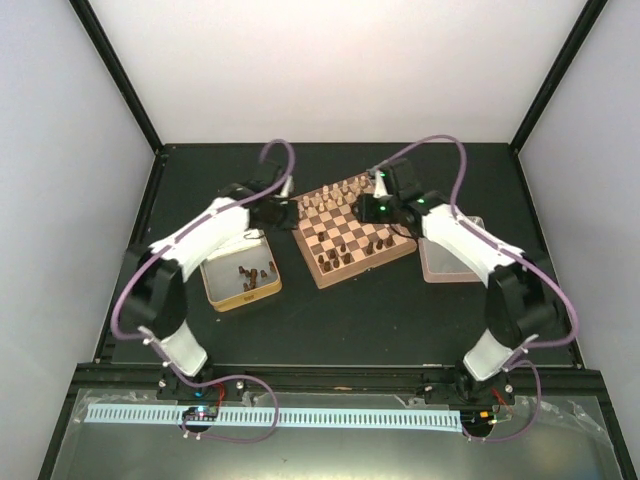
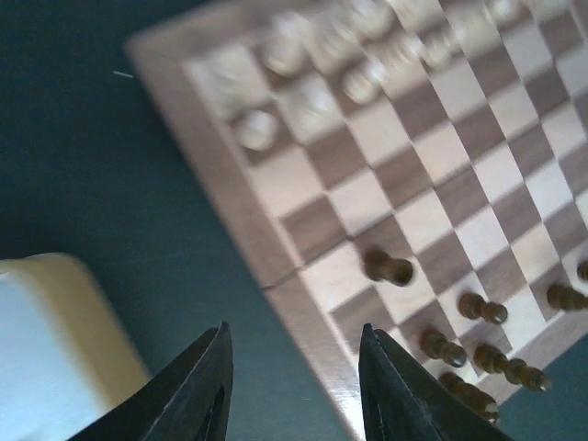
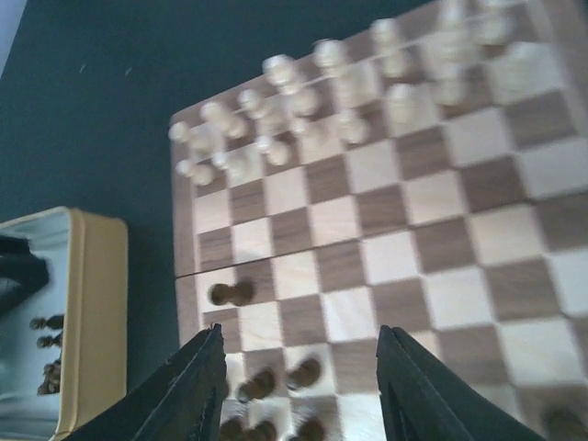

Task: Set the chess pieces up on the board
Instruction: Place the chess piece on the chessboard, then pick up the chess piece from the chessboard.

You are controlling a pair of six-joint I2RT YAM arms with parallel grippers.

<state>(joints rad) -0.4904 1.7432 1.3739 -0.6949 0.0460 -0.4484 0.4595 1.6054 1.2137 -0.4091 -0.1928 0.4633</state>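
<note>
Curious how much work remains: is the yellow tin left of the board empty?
Not empty: the top view shows several dark chess pieces inside the tin; the right wrist view shows some too.

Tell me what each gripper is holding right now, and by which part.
Nothing is held. The left gripper and the right gripper both stand open, with nothing between their fingers, by the board.
</note>
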